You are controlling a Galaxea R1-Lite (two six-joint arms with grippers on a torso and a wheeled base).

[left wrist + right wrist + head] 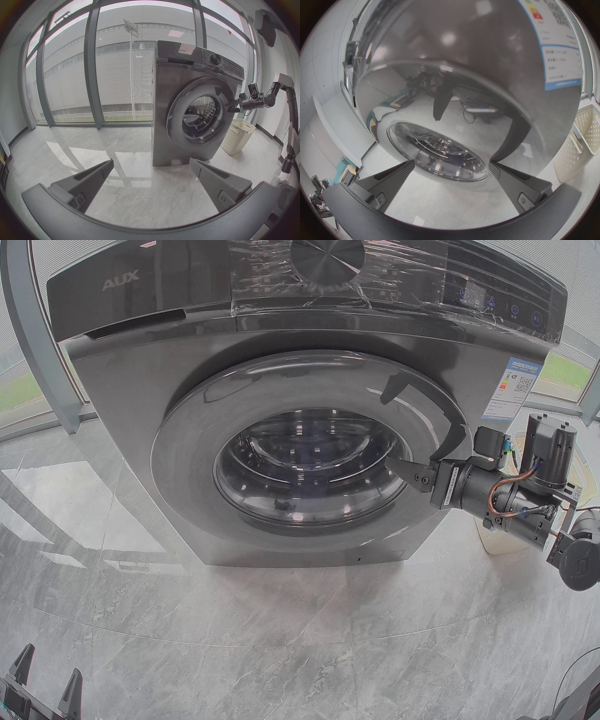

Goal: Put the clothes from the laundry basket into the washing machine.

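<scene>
My right claw (406, 471) spread wide, holding nothing. Its tips sit at the right rim of the door (309, 465); cannot tell if touching. Door shut, blocking the way from claw to drum. Energy label (515, 390) above claw on washing machine (125, 396) front. Laundry basket (237, 136) on floor behind and below claw, beside machine; its contents hidden from me. Left claw (151, 162) spread too, low over grey floor (250, 627), machine well ahead of it, window wall (68, 68) beyond.
</scene>
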